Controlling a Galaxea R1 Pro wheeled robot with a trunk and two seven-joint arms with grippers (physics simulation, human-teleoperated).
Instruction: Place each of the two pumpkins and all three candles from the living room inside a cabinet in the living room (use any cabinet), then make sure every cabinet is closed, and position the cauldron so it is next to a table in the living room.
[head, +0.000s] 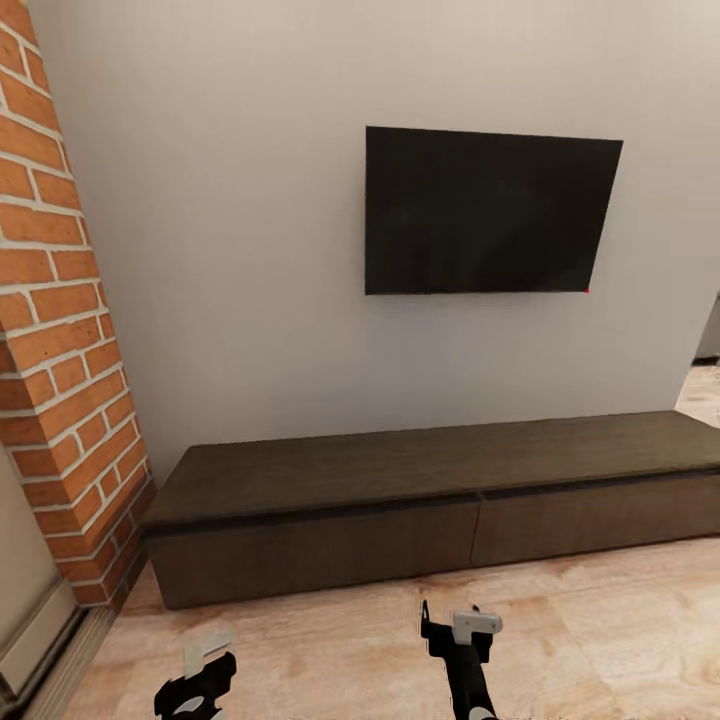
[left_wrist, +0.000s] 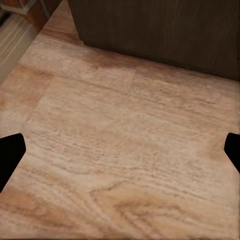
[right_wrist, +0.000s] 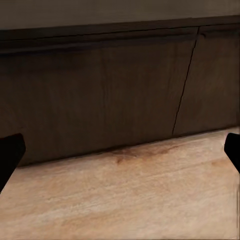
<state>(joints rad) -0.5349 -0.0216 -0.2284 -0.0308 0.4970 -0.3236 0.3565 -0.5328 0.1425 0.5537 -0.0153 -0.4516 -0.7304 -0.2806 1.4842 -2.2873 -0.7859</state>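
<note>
Both claws are spread wide and empty: the right gripper (head: 462, 628) hangs low at about 6 o'clock in the head view, aimed at the drawer fronts, and the left gripper (head: 207, 662) sits at about 7 o'clock, tilted down at bare floor. In each wrist view the dark fingertips sit far apart at the two edges, with nothing between them.

From the biggest thing down: the pale wall (head: 250, 250) takes up most of the head view, with the TV (head: 488, 212) mounted at about 1 o'clock. The brick pillar (head: 60, 330) runs down the 9 o'clock side. The cabinet (head: 420, 500) stretches along the foot of the wall, both visible drawer fronts flush and shut (the seam between them falls just right of centre). The wood floor (head: 600, 630) lies in front of it.

The step in hand looks like opening a drawer so there is somewhere to stow the pumpkins and candles. The fronts have no handles, so the next move probably calls for bringing the right gripper to the top lip of the left-hand drawer, hooking a finger into the dark gap there, and pulling straight back.
</note>
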